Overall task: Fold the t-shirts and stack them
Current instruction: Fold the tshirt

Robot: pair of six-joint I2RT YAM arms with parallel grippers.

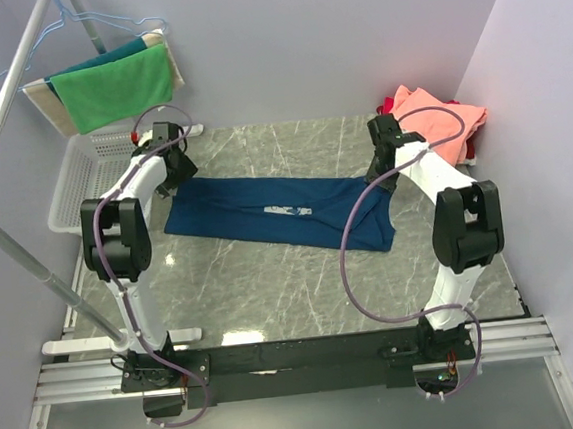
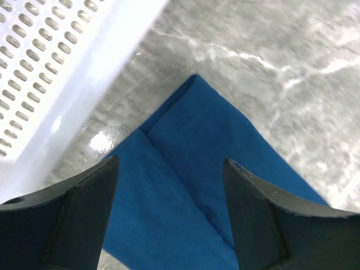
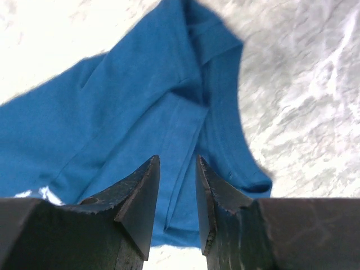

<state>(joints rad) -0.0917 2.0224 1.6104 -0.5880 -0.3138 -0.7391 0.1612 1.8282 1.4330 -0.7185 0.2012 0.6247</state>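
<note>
Mounting rail (image 1: 299, 359), near edge: carries both arm bases.
Left arm: rises, bends forward; left gripper (image 1: 173, 174) points down over the shirt's left end, fingers (image 2: 84, 208) spread wide, holding nothing.
Right arm: mirrored; right gripper (image 1: 383, 166) over the shirt's right end, fingers (image 3: 138, 191) nearly together with a slim gap, no cloth pinched.
Navy-blue t-shirt (image 1: 256, 212): flat on the marble table (image 1: 273, 286), mid-table, folded lengthwise into a long band, pale print (image 1: 291, 211) up.
Salmon-pink t-shirt (image 1: 439, 116): far right corner, atop a red t-shirt (image 1: 471, 146).
</note>
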